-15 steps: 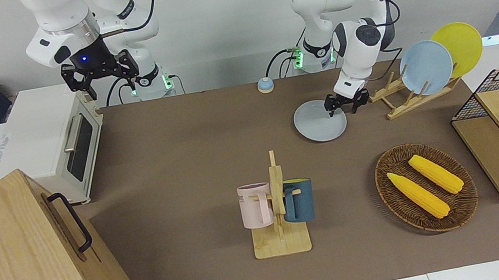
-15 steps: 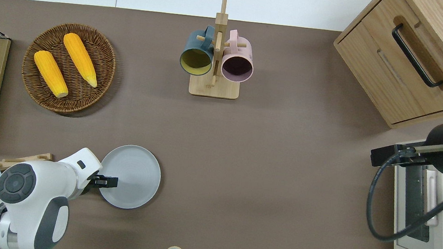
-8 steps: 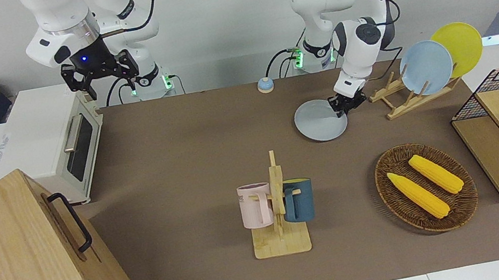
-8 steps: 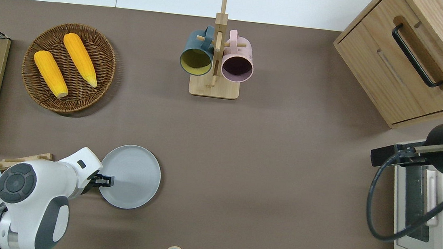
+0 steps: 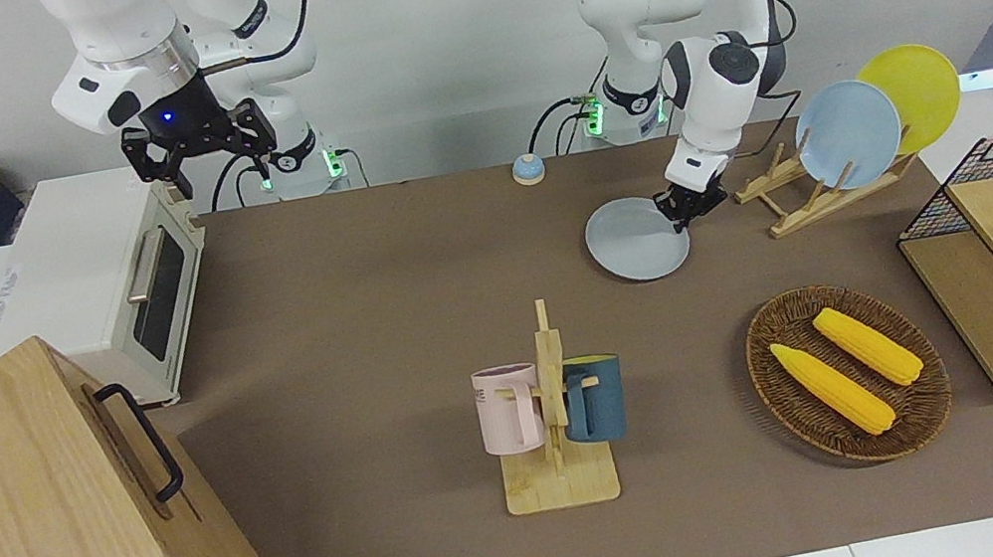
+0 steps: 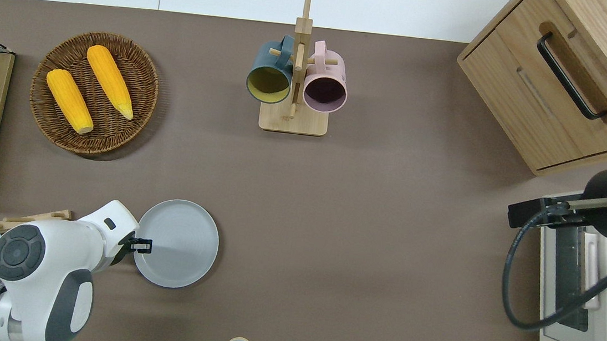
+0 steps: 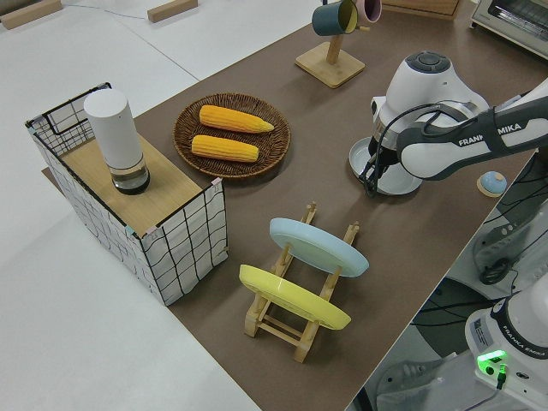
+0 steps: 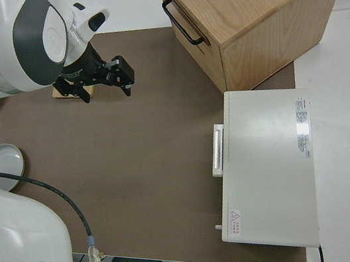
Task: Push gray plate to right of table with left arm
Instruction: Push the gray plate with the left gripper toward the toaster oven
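Overhead: gray plate [image 6: 179, 242] flat, left fingers [image 6: 141, 244] shut.

left arm [image 6: 44, 262]: bent low, forearm angled down, wrist tilted toward the right arm's end | left gripper [image 6: 144, 244]: down at table level, fingers drawn close together | right arm [image 5: 114, 40]: parked | right gripper [image 5: 199, 147]: pointing down, blue light on, fingers spread apart

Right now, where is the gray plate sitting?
The gray plate lies flat on the table toward the left arm's end, beside the plate rack, with the left claw at its rim.
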`<state>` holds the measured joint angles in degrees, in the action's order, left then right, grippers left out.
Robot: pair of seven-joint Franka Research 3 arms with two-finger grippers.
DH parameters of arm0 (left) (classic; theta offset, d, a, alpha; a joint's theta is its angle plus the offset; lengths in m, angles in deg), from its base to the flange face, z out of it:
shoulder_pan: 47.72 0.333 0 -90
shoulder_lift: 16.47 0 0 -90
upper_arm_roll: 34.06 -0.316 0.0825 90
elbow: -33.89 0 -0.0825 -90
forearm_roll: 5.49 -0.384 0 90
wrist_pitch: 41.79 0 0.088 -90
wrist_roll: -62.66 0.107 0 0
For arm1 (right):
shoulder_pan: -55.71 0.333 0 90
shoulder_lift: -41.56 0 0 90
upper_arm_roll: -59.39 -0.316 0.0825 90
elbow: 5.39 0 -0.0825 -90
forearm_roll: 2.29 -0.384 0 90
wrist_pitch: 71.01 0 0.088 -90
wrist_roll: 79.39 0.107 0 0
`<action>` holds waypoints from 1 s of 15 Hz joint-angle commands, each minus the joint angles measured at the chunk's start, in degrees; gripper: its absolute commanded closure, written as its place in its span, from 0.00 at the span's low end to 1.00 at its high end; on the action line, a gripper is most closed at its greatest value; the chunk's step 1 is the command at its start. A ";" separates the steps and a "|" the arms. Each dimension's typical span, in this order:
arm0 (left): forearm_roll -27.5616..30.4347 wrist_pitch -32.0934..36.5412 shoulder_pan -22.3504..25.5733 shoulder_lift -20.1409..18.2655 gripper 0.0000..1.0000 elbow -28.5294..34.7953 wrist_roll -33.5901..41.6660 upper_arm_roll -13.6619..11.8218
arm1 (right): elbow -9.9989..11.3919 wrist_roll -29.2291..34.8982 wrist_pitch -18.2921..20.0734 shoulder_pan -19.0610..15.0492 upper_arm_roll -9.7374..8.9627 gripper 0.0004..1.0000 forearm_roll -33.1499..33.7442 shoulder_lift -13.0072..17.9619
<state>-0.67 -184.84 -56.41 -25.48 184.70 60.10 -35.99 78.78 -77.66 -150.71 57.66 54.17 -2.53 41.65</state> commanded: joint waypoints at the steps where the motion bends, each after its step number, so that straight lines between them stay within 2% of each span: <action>1: 4.04 -1.87 -3.79 2.24 1.00 0.53 -0.43 -0.35 | 0.03 -0.06 0.69 -0.63 -0.32 0.02 -0.46 0.43; 6: 5.28 -4.51 -10.99 4.96 1.00 -0.43 -8.58 -0.35 | -0.06 -0.15 0.69 -0.63 -0.23 0.02 -0.46 0.43; 15: 4.76 -4.69 -21.80 11.72 1.00 -7.45 -22.83 -0.26 | 0.03 -0.15 0.69 -0.63 -0.23 0.02 -0.46 0.43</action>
<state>3.42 -187.27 -73.53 -20.57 180.30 42.00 -36.13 78.78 -77.66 -150.71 57.66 54.17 -2.53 41.65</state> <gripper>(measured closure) 0.956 0.013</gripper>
